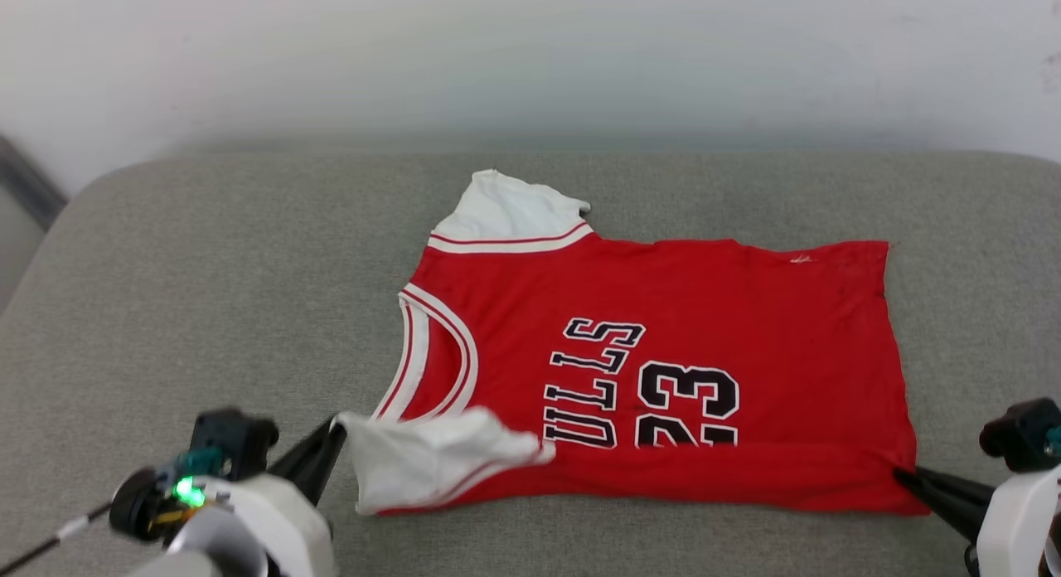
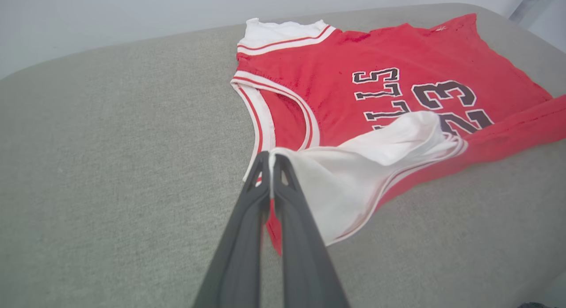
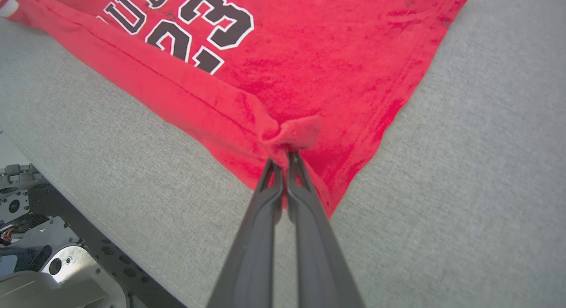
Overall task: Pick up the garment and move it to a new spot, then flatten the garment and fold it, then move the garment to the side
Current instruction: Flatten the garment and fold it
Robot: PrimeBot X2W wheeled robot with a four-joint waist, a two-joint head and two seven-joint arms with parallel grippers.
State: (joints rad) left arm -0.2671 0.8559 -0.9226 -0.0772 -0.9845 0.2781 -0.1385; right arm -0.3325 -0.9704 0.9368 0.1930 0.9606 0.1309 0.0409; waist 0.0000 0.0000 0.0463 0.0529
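Garment [image 1: 704, 312] looks light, limp, non-slippery, so corner holds suit: left gripper [image 1: 336, 432] pinching near sleeve [image 1: 431, 465], right gripper [image 1: 899, 475] clamping hem corner [image 3: 336, 166], along cushion's [image 1: 207, 270] near edge.

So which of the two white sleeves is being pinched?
The crumpled near sleeve, held by the left gripper; the far sleeve lies flat and untouched.
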